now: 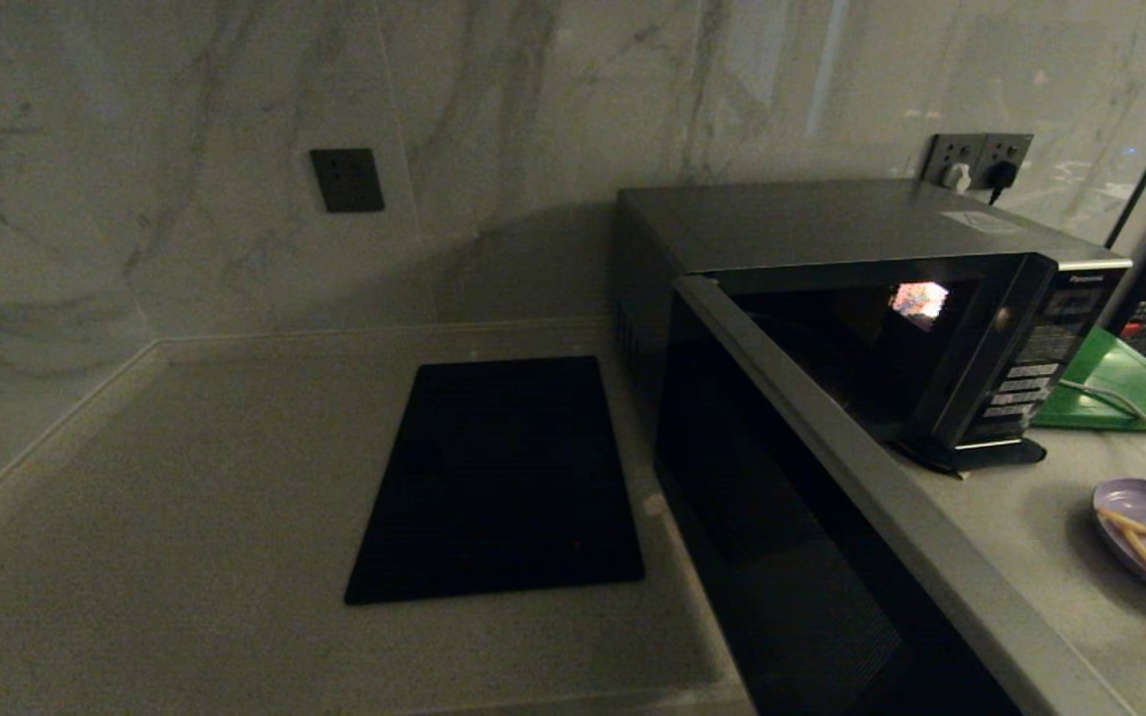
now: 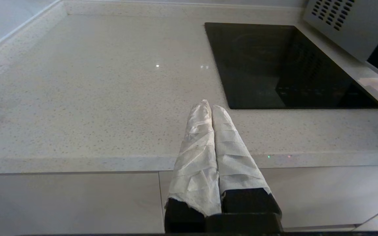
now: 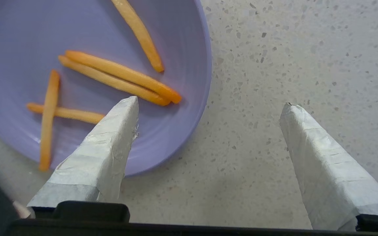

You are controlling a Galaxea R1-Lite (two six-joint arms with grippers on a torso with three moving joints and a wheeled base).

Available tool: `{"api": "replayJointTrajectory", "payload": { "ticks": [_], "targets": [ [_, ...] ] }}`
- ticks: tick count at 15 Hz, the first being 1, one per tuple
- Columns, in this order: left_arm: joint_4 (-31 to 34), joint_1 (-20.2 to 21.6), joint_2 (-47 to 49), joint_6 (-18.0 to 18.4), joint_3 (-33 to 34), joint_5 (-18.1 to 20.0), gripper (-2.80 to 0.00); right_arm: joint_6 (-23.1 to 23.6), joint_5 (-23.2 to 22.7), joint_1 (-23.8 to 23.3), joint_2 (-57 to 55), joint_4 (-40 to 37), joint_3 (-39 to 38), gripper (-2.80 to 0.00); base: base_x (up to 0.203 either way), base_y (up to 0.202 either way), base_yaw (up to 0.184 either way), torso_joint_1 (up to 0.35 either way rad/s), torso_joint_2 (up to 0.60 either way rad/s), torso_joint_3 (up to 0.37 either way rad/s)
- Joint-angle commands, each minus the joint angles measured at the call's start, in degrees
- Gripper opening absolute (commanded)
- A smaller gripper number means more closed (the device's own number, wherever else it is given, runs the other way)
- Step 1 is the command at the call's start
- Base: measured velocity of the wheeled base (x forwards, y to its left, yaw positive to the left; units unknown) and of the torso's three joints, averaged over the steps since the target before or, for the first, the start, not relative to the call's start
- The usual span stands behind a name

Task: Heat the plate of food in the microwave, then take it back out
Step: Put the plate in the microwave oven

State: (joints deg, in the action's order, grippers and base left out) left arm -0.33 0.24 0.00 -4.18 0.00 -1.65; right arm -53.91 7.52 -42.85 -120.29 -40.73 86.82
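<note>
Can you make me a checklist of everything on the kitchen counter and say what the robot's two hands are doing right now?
Surface: pale speckled countertop, marble wall behind.
Job's things: plate of food, light purple with thin orange sticks, sits on the counter at the right; microwave has its door swung open.
Clutter: flat black slab left of the microwave; green board to its right.
Grippers: left gripper shut, holding nothing, hovering at the counter's front edge; right gripper open over the plate's rim, one finger above the plate, the other above bare counter.
Cables: pale cord across the green board; plugs in the wall socket.
Surroundings: dark wall plate.
</note>
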Motion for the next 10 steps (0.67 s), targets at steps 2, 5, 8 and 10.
{"api": "replayJointTrajectory", "payload": {
  "ticks": [2,5,8,10],
  "targets": [
    [0.0,0.0,0.1,0.0,0.0,0.0,-2.8,-0.3,0.1,0.0,-2.3,-0.1,0.2,0.0,0.0,0.0,0.0,0.0,0.0,0.0],
    [0.0,0.0,0.1,0.0,0.0,0.0,-2.8,-0.5,0.1,-0.1,-3.7,-0.1,0.4,0.0,0.0,0.0,0.0,0.0,0.0,0.0],
    [0.0,0.0,0.1,0.0,0.0,0.0,-2.8,-0.7,0.1,-0.2,-4.8,-0.1,1.5,0.0,0.0,0.0,0.0,0.0,0.0,0.0],
    [0.0,0.0,0.1,0.0,0.0,0.0,-2.8,-0.7,0.1,-0.3,-5.5,0.5,1.7,0.0,0.0,0.0,0.0,0.0,0.0,0.0]
  ]
}}
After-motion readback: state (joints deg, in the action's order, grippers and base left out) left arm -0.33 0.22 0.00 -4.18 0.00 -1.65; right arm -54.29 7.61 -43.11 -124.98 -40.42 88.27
